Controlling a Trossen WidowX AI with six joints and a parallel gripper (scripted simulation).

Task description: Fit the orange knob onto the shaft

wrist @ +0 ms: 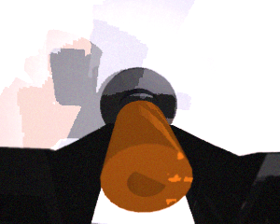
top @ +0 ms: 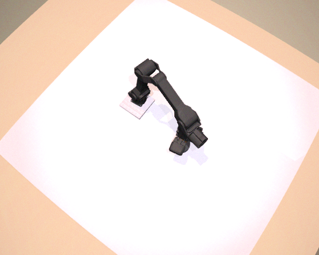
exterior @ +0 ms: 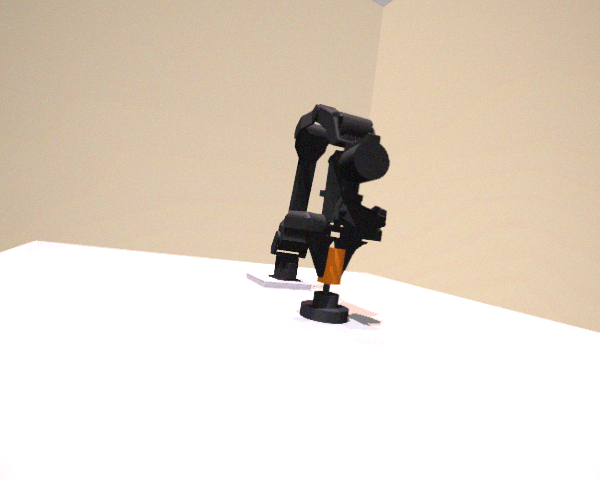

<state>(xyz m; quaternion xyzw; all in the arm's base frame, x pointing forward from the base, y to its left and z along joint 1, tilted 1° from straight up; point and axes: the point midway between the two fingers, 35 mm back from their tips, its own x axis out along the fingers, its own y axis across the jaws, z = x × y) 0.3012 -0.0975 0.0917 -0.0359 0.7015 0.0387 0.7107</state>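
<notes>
The orange knob is held between the fingers, its top leaning slightly right in the exterior view. My gripper is shut on it, one finger on each side. The round dark pedestal stands below. A short piece of the thin dark shaft shows between the knob's bottom and the pedestal's raised hub, so the knob is above the hub. Whether the shaft's tip is inside the hole is hidden. A darker D-shaped mark shows on the knob's top face.
The arm's base stands on a pale square plate, behind the pedestal in the exterior view. The arm arches from there over to the pedestal. Shadows fall on the white surface around the pedestal.
</notes>
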